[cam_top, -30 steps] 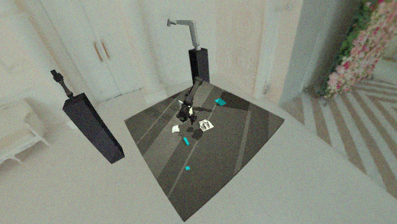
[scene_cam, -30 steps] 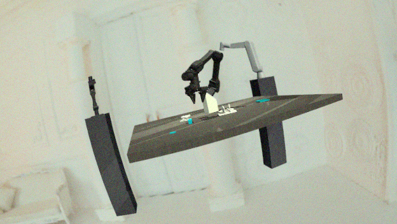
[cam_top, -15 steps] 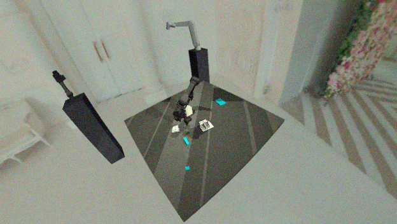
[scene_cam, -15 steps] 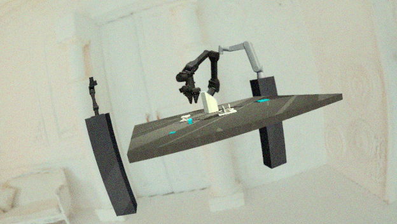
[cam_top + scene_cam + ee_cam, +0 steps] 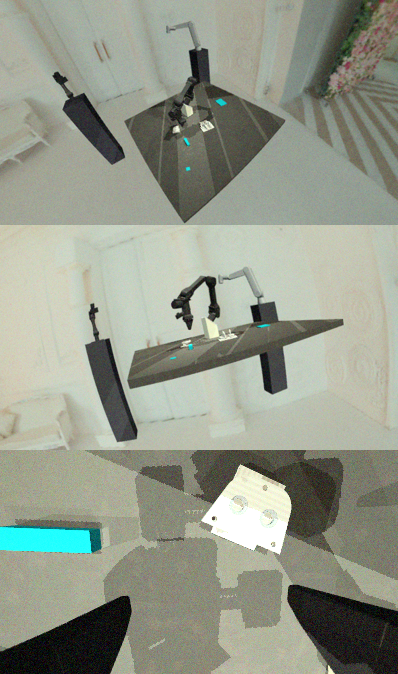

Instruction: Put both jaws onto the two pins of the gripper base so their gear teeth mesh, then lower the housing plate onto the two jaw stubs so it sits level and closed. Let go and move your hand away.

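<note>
My gripper (image 5: 209,598) (image 5: 189,326) is open with nothing between its fingers. It hangs pointing down above the table, near the housing plate. The white housing plate (image 5: 247,512) (image 5: 176,129) (image 5: 185,343), with two round holes, lies beyond the fingertips in the wrist view, toward the right finger. The white gripper base (image 5: 206,126) (image 5: 227,336) stands on the table to the right of the plate in the top and exterior views. Upright white parts rise from it; the views are too small to tell whether the jaws are on the pins or their teeth mesh.
A cream block (image 5: 188,110) (image 5: 210,328) stands upright near the arm, between plate and base. A cyan bar (image 5: 187,142) (image 5: 191,347) (image 5: 47,540) is near the plate. A cyan square (image 5: 187,169) (image 5: 173,358) and a larger cyan piece (image 5: 221,102) (image 5: 263,326) lie farther off.
</note>
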You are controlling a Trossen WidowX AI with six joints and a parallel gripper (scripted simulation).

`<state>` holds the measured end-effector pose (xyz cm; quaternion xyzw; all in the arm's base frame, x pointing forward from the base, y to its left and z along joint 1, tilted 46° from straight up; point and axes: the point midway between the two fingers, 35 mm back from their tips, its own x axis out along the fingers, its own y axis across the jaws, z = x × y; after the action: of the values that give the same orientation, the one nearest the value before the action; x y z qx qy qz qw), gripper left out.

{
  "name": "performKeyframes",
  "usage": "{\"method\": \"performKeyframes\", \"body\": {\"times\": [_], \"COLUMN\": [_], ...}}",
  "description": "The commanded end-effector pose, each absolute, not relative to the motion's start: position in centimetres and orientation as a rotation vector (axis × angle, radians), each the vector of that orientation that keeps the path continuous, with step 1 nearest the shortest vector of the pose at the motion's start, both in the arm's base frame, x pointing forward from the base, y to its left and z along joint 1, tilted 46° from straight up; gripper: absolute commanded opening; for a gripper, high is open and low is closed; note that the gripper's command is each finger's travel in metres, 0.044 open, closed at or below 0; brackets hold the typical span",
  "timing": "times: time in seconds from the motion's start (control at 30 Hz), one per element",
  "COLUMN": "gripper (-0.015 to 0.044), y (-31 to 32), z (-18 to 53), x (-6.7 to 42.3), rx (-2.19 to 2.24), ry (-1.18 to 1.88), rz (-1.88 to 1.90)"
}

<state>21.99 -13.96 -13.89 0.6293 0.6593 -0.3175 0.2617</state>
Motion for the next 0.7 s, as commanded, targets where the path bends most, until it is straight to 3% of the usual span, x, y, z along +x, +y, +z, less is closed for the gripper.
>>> {"method": "performKeyframes", "body": {"times": [0.0, 0.67], "gripper": [0.0440, 0.0440], "y": [-14.4, -16.3], "z": [-14.7, -16.6], "x": [20.9, 17.4], "rx": [1.760, 1.975], "ry": [1.791, 1.732], "rz": [-0.958, -1.331]}}
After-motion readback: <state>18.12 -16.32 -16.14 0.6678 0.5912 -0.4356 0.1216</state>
